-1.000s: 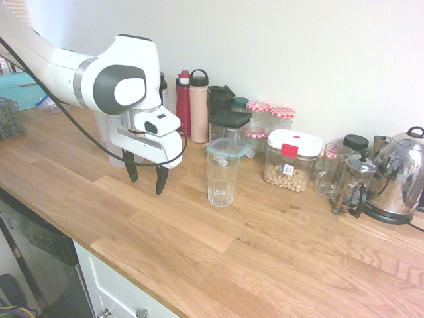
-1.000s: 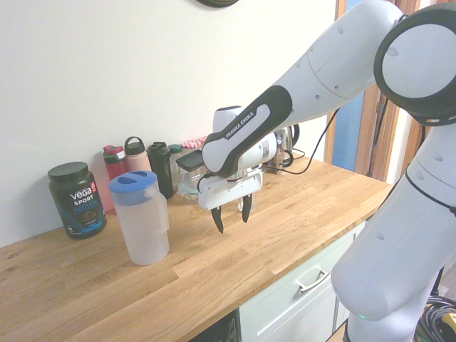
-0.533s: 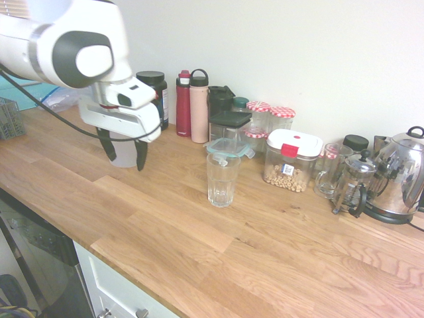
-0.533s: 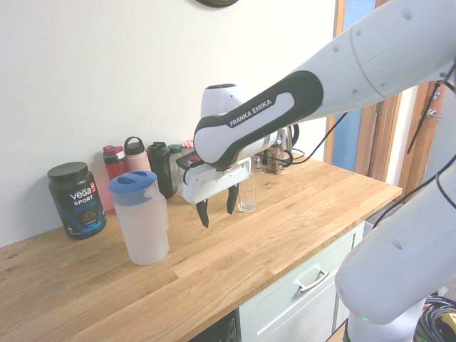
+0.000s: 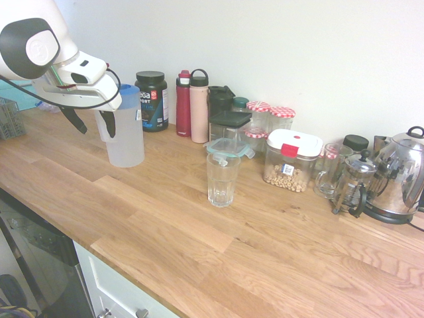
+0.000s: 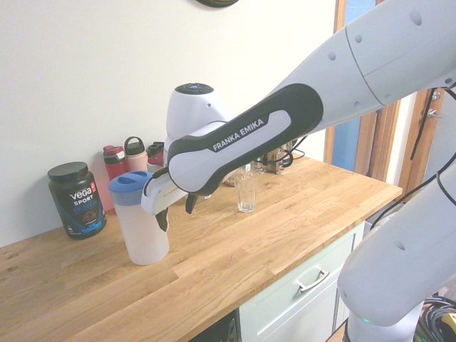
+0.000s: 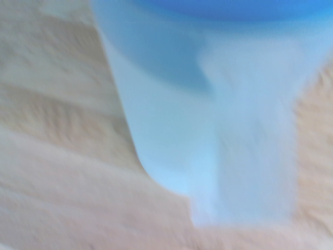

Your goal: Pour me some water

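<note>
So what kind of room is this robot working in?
A home kitchen, most likely: a wooden worktop over white cupboards, a steel kettle and a French press by the wall, plus storage jars of dry food.

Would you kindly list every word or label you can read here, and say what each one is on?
"FRANKA EMIKA": on the robot arm.
"Vega SPORT": on the black tub; its smaller print is too small to read.
The label on the clear cereal box is too small to read.
The wrist view is too blurred for any text.
</note>
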{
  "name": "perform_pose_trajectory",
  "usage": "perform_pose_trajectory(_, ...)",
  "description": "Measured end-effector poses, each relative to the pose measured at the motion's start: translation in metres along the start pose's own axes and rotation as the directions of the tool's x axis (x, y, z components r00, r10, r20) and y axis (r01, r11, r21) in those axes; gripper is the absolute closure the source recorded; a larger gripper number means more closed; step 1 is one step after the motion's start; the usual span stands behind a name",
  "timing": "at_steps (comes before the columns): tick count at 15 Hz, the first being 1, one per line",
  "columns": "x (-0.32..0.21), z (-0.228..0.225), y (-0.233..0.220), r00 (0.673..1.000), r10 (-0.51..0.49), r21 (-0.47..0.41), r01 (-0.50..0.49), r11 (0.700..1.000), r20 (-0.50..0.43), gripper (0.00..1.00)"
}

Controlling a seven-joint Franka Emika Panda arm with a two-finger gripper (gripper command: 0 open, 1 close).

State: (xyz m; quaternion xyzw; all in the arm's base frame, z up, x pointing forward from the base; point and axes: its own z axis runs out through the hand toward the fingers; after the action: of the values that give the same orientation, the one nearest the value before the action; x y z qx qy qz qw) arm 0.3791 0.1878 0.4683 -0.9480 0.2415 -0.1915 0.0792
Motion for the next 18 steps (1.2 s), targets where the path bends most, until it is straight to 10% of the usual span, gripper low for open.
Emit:
perform_pose_trajectory(2,0.007,-0.005,-0.015,1.000,0.011,0.020,-0.011,1.000,-0.008,0.00)
perform_pose_trajectory(3,0.011,-0.006,-0.022,1.000,0.019,0.029,-0.018,0.999,-0.008,1.00)
perform_pose_trajectory(18,0.030,0.010,-0.039,0.999,0.023,0.029,-0.022,0.999,-0.026,1.00)
